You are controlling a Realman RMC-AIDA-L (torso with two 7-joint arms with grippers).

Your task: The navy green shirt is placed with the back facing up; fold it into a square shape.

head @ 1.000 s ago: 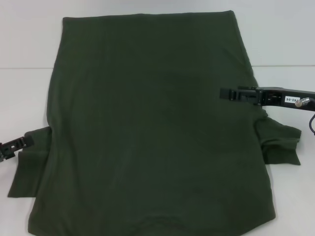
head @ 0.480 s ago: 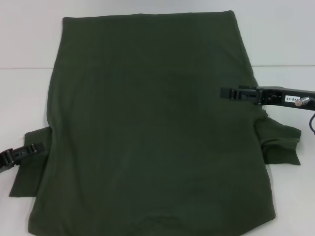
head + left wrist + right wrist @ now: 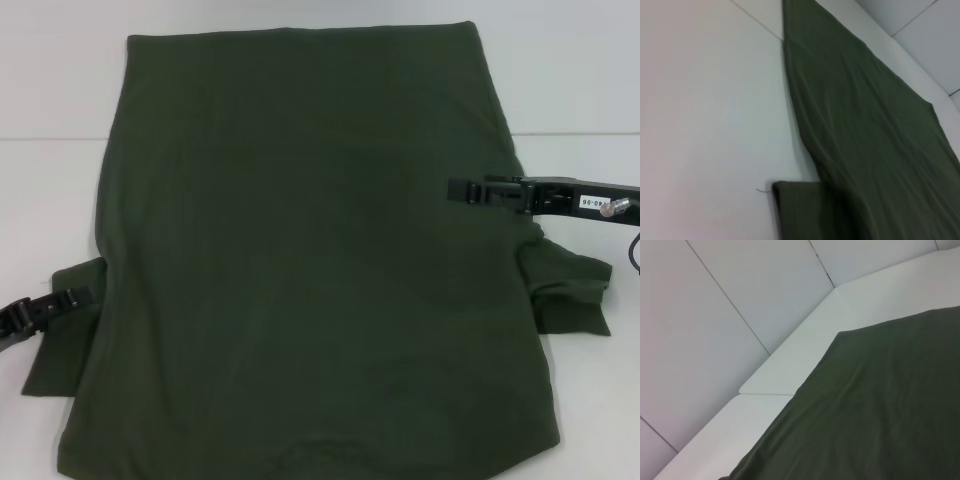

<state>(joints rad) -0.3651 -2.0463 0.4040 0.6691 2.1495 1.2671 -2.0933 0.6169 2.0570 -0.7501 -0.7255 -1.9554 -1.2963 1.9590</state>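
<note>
White tabletop [image 3: 60, 200] carries the navy green shirt [image 3: 310, 270], spread flat mid-frame; left gripper [image 3: 78, 297] at lower-left sleeve, right gripper [image 3: 455, 189] over right edge; jaw states unclear; sleeve fold-in likely next.

The scene is lit brightly and evenly from above; the white tabletop [image 3: 60, 200] is nearly washed out in the head view, with only faint shadows seen along the edges of the navy green shirt [image 3: 310, 260]. The shirt's folds are rendered dark and low in contrast. Both wrist views are soft, and the nearest cloth is shown out of focus. No hard glare is seen.
</note>
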